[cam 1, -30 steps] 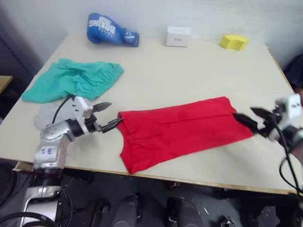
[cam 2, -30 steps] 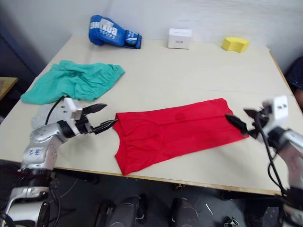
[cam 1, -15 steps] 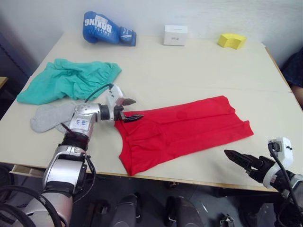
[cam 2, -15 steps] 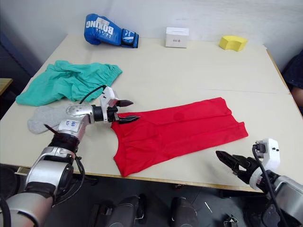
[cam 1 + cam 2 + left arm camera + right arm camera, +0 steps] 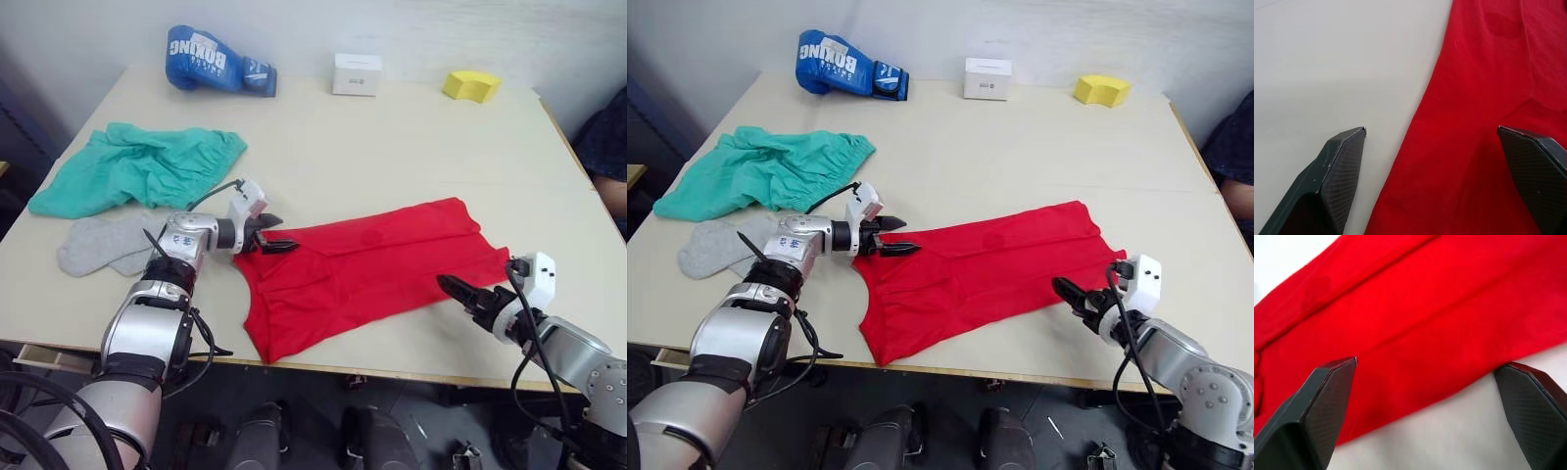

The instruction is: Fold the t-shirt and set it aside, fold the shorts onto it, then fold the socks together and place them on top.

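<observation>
The red t-shirt (image 5: 377, 266) lies folded into a long strip across the table's near half. My left gripper (image 5: 282, 233) is open at the strip's left end, one finger over the cloth and one over bare table (image 5: 1327, 63). My right gripper (image 5: 457, 291) is open low at the strip's near edge towards its right end, its fingers (image 5: 1320, 401) astride that edge. Nothing is held. The teal-green shorts (image 5: 137, 168) lie crumpled at the left. Just in front of them are the grey socks (image 5: 103, 245).
A blue boxing glove (image 5: 217, 61), a white box (image 5: 357, 74) and a yellow block (image 5: 471, 85) stand along the table's far edge. A person's arm (image 5: 605, 147) shows past the right edge. The table's front edge (image 5: 392, 370) runs just below the t-shirt.
My left gripper moved right from beside the t-shirt onto its left end. My right gripper left the strip's right end and came down to its near edge.
</observation>
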